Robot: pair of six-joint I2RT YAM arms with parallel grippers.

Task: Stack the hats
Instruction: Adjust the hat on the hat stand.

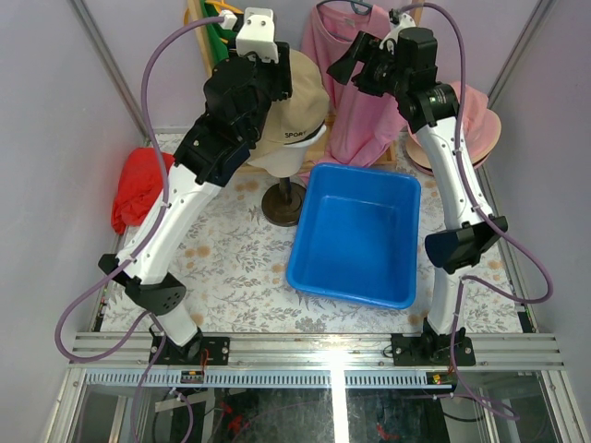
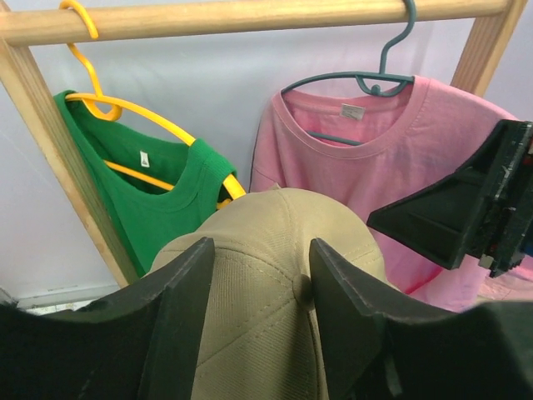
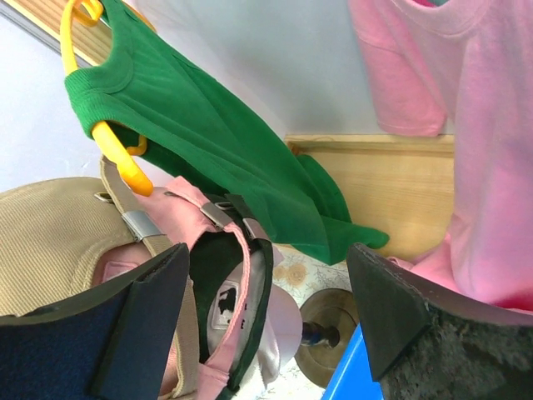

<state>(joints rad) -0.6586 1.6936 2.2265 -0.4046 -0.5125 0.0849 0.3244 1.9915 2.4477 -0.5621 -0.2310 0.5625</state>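
Note:
A tan cap [image 1: 303, 111] tops a stack of hats on the mannequin head at the back middle. My left gripper [image 1: 280, 85] hovers over it. In the left wrist view its fingers [image 2: 187, 292] straddle the tan cap's crown [image 2: 258, 275], open, with the top button beside the right finger. My right gripper [image 1: 343, 63] hangs open in the air just right of the stack, holding nothing. The right wrist view looks between its tips [image 3: 266, 267] at the stack's back: tan cap [image 3: 50, 233], pink cap [image 3: 187, 204] and a dark cap [image 3: 221, 267]. Another pink hat [image 1: 485, 129] lies at the back right.
A blue tub [image 1: 355, 231] stands right of the mannequin's stand base [image 1: 283, 205]. A red cloth bundle [image 1: 137, 185] lies at the left wall. Behind hangs a wooden rail [image 2: 250, 17] with a green shirt [image 2: 150, 200] and a pink shirt [image 2: 391, 167].

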